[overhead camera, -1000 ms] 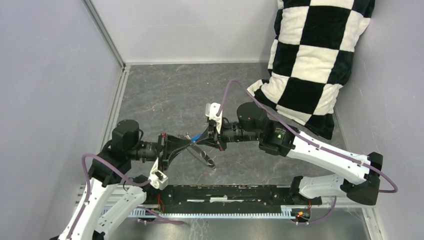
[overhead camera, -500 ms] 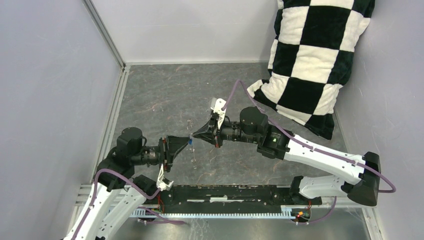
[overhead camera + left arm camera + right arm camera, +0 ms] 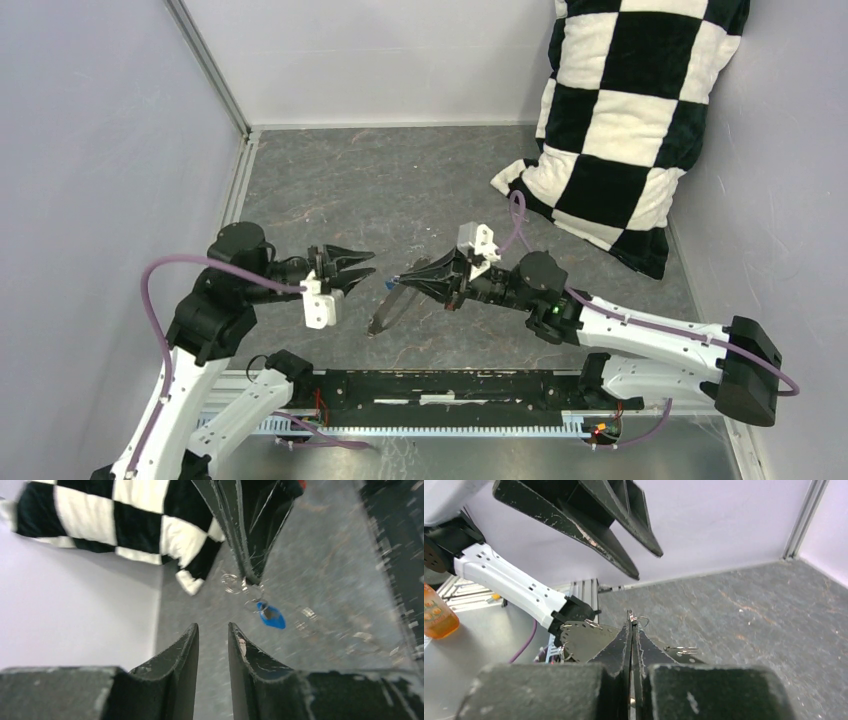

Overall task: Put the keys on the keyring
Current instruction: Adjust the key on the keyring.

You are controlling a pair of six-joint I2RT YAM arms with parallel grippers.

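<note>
My right gripper (image 3: pixel 397 280) is shut on the keyring (image 3: pixel 384 311), a dark-grey piece that hangs below its tip. In the right wrist view the keyring (image 3: pixel 579 640) shows as a flat shape with small holes and little wire rings, spreading to both sides of the shut jaws (image 3: pixel 631 616). The blue-headed key (image 3: pixel 385 285) dangles at the right gripper's tip. From the left wrist it hangs as a blue key (image 3: pixel 271 617) under small silvery rings, below the right fingers (image 3: pixel 245 535). My left gripper (image 3: pixel 360 262) is open and empty, a short way left of the key. Its jaws (image 3: pixel 212 626) point at it.
A black-and-white chequered pillow (image 3: pixel 630 120) leans in the back right corner. The arms' mounting rail (image 3: pixel 450 385) runs along the near edge. Pale walls close the left and back sides. An orange bottle (image 3: pixel 436 612) stands beyond the rail.
The left gripper has opened and risen slightly. The right gripper has stayed about where it was, with the keyring and blue key hanging from it.
</note>
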